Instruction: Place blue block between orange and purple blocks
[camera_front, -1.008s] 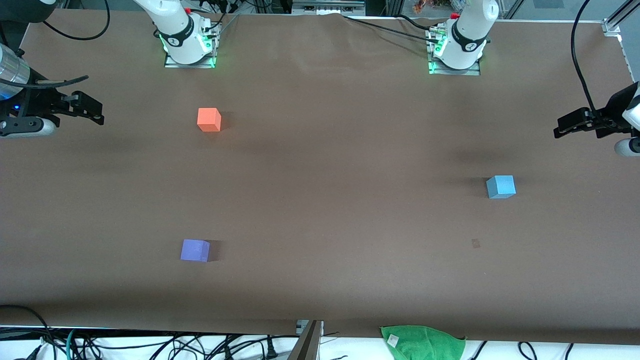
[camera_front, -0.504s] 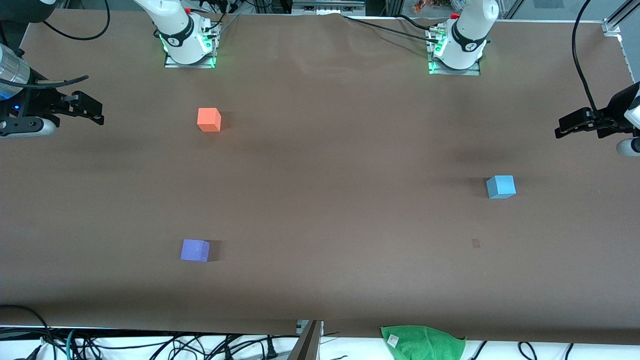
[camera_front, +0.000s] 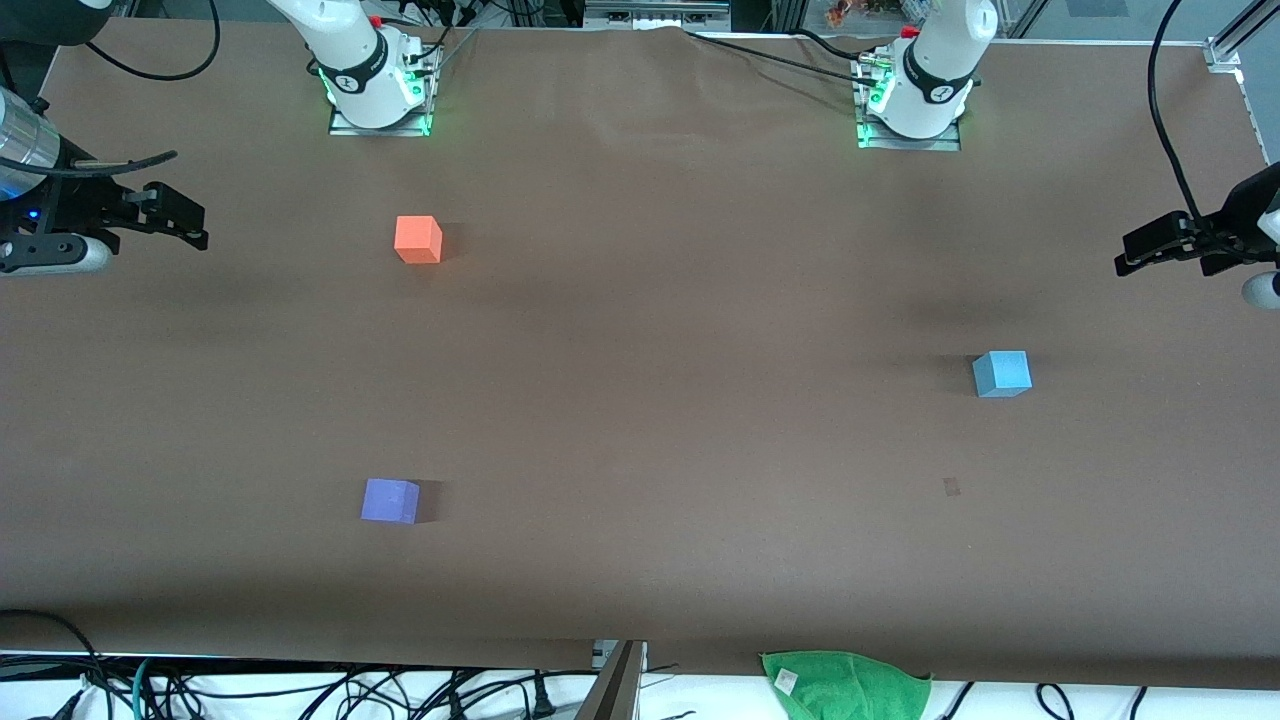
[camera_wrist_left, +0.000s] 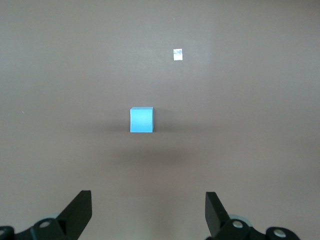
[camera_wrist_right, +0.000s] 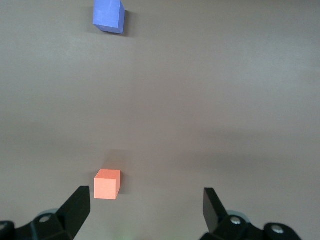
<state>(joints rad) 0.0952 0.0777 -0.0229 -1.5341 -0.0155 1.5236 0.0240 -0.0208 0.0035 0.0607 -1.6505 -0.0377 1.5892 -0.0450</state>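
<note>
The blue block (camera_front: 1001, 373) (camera_wrist_left: 142, 120) sits on the brown table toward the left arm's end. The orange block (camera_front: 418, 239) (camera_wrist_right: 107, 184) lies toward the right arm's end, close to that arm's base. The purple block (camera_front: 390, 500) (camera_wrist_right: 108, 16) lies nearer the front camera than the orange one, with a wide bare gap between them. My left gripper (camera_front: 1128, 255) (camera_wrist_left: 148, 200) hangs open and empty in the air at the left arm's end of the table. My right gripper (camera_front: 198, 225) (camera_wrist_right: 146, 197) hangs open and empty at the right arm's end, with the orange block showing by one finger.
A green cloth (camera_front: 845, 685) lies at the table's front edge, with cables (camera_front: 400, 690) along that edge. A small pale mark (camera_front: 951, 487) (camera_wrist_left: 177, 54) is on the table nearer the front camera than the blue block. The arm bases (camera_front: 375, 85) (camera_front: 915, 100) stand along the back.
My left gripper has risen slightly. The blocks and the right gripper have not moved.
</note>
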